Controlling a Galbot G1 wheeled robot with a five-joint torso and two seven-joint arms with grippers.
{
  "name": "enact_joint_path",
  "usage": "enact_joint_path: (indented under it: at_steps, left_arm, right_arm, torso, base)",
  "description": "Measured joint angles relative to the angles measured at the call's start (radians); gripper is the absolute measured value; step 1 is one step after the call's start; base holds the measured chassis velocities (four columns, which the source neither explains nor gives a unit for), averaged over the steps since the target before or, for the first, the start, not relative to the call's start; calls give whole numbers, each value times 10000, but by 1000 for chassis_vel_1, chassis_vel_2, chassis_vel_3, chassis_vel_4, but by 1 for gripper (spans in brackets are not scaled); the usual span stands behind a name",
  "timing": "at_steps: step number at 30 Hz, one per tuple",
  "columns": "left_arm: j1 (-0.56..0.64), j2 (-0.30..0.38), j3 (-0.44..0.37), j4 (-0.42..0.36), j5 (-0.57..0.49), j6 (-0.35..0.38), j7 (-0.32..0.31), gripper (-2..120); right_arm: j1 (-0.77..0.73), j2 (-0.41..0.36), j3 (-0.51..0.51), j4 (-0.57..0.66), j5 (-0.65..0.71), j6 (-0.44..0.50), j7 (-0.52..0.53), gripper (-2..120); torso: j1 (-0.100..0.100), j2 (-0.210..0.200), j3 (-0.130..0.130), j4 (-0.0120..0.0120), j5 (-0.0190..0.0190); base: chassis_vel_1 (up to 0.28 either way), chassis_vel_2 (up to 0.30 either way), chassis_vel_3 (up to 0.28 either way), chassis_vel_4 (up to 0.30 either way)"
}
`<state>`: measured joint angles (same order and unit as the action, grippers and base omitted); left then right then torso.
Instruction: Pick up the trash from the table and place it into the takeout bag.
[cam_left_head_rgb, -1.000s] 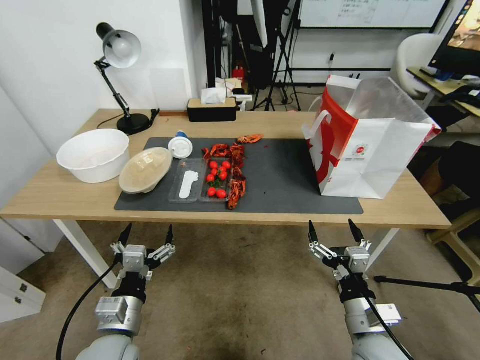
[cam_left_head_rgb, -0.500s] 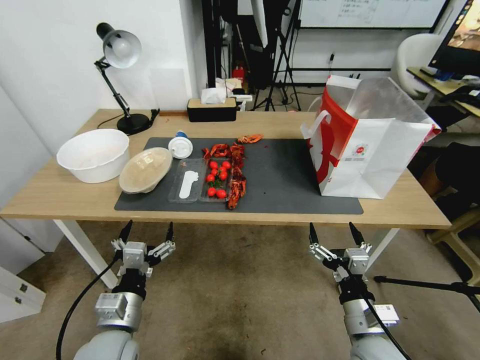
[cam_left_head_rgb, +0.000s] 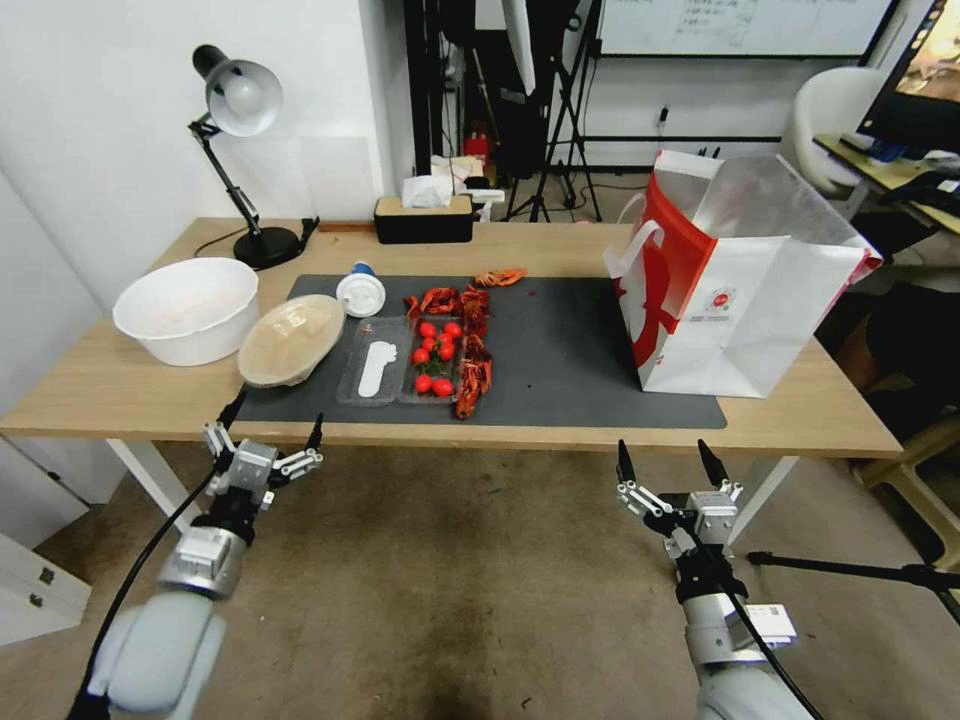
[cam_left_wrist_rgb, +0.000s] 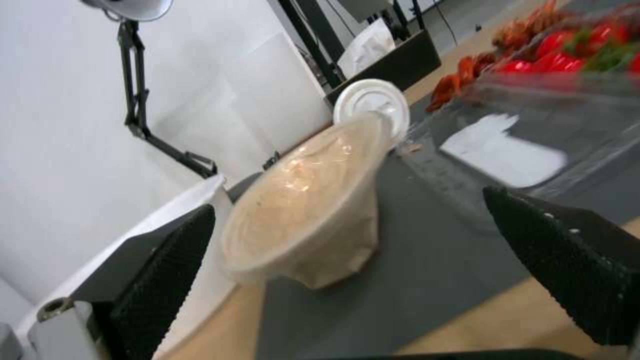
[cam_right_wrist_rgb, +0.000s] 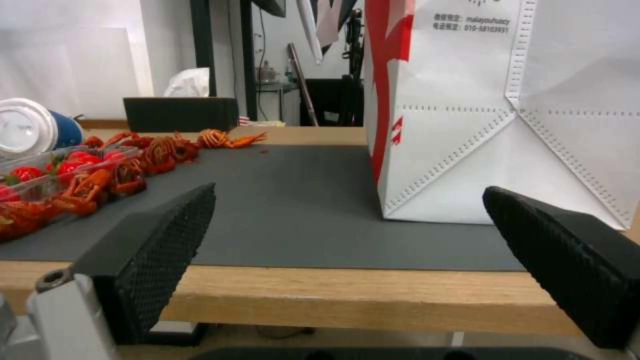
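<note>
On the table (cam_left_head_rgb: 560, 250), the beige bowl (cam_left_head_rgb: 291, 340) stands at the mat's (cam_left_head_rgb: 570, 350) left edge, film-covered with pale contents, next to the big white bowl (cam_left_head_rgb: 187, 308); the white-lidded cup (cam_left_head_rgb: 361, 294) lies on its side just behind it. Beside it a clear tray (cam_left_head_rgb: 400, 372) holds cherry tomatoes (cam_left_head_rgb: 434, 355) and a white utensil, with crayfish shells (cam_left_head_rgb: 470, 340) alongside, and the bag (cam_left_head_rgb: 735, 285) stands open at the mat's right end. The left gripper (cam_left_head_rgb: 272, 422), fingers spread, hangs at the front table edge before the beige bowl, while the right gripper (cam_left_head_rgb: 662, 462), also spread, waits below the front edge near the bag.
</note>
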<state>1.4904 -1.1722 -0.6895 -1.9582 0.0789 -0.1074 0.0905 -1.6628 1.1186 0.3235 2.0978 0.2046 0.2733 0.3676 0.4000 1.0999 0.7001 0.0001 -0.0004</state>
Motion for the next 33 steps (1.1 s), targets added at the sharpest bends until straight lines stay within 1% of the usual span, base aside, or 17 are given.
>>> enact_joint_path:
  at_steps: [1,3,6,11,16,19,21,22,24,26,27,28,29,30,31,32,33]
  left_arm:
    - [-331,270,6,281,179,-105,78,100]
    - [-484,390,11,411,273,-150,122,100]
    - [-944,812,87,871,525,-246,235,100]
    - [-1234,1093,190,1215,650,-255,366,100]
    - [-1565,1437,299,1757,853,-290,532,100]
    - [-1665,1564,323,1894,887,-304,564,99]
    - [-1744,1695,354,1995,965,-326,592,95]
    - [-1760,1777,380,2032,994,-337,621,89]
    - [-1760,1828,397,2048,1003,-341,639,87]
    - [-1750,2121,490,2092,1009,-359,685,76]
    - [-1750,2121,490,2092,1009,-359,685,76]
    - [-1724,2290,523,2094,1009,-382,708,71]
    - [-1692,2438,539,2093,1009,-402,727,70]
    - [-1692,2438,539,2093,1009,-402,727,70]
    - [-1673,2526,542,2089,1009,-412,741,63]
    - [-1642,2675,542,2080,1009,-421,768,59]
    - [-1642,2675,542,2080,1009,-421,768,59]
  right_arm:
    - [9,12,-12,11,-7,-46,3,100]
    - [8,19,-17,21,-11,-61,4,100]
    - [-8,76,-36,36,-43,-88,10,100]
    - [3,109,-41,26,-53,-97,19,100]
    - [86,117,-53,-34,-55,-112,29,100]
    - [115,130,-65,-73,-55,-113,32,100]
    - [139,146,-104,-126,-56,-114,33,100]
    - [159,153,-122,-151,-58,-114,34,100]
    - [166,156,-132,-158,-58,-114,34,100]
    - [211,158,-156,-192,-61,-114,34,100]
    - [211,158,-156,-192,-61,-114,34,100]
    - [249,153,-182,-211,-62,-114,35,100]
    - [280,145,-201,-227,-61,-115,35,100]
    - [280,145,-201,-227,-61,-115,35,100]
    - [303,140,-214,-235,-62,-116,35,100]
    - [342,133,-238,-251,-62,-120,35,100]
    - [342,133,-238,-251,-62,-120,35,100]
  torso:
    - [0,0,0,-1,2]
    - [1,0,0,-3,4]
    - [1,0,0,-2,3]
    - [0,1,0,-1,3]
    - [0,0,0,-2,3]
    - [0,0,0,-1,3]
    - [1,0,0,-2,4]
    - [0,0,0,-2,3]
    - [0,0,0,-1,3]
    - [0,0,0,-1,3]
    - [0,0,0,-1,3]
    - [0,1,0,-3,0]
    - [0,0,0,-3,0]
    - [0,0,0,-3,0]
    - [0,0,0,-4,2]
    - [0,0,0,-2,5]
    - [0,0,0,-2,5]
  base:
    - [0,0,0,0]
    - [0,0,0,0]
    - [0,0,0,0]
    - [0,0,0,0]
    - [0,0,0,0]
    - [0,0,0,0]
    - [0,0,0,0]
    - [0,0,0,0]
    - [0,0,0,0]
    - [0,0,0,0]
    - [0,0,0,0]
    - [0,0,0,0]
    - [0,0,0,0]
    - [0,0,0,0]
    - [0,0,0,0]
    - [0,0,0,0]
    - [0,0,0,0]
